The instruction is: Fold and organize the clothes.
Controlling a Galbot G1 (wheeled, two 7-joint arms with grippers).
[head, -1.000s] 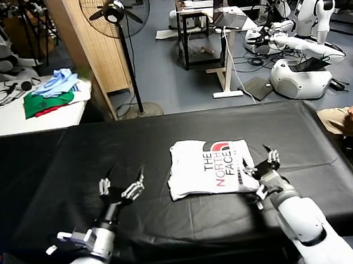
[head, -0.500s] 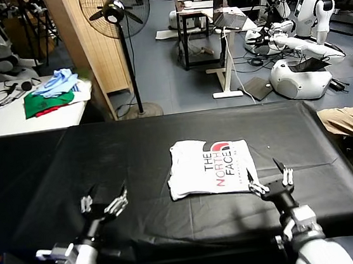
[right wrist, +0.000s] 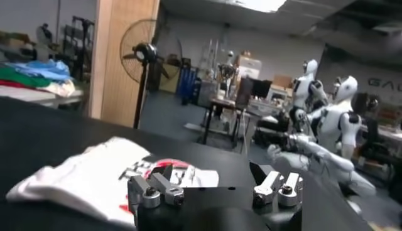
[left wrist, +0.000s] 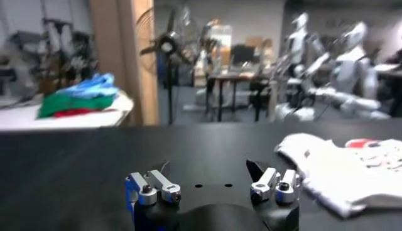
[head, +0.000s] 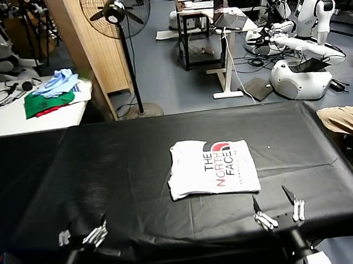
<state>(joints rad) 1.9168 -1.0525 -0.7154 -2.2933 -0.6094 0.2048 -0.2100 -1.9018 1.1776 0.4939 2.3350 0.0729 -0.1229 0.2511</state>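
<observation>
Folded T-shirt on counter; both claws released and clear of it.
The white T-shirt [head: 213,175] lies folded, print side up, near the middle of the black counter [head: 104,172]. Left claw [head: 81,232] stands spread at the near edge, well apart from it. Right claw [head: 278,208] stands spread near the shirt's front edge, grasping nothing.

Bright, even overhead room light; left wrist view blurred, head view sharp.
</observation>
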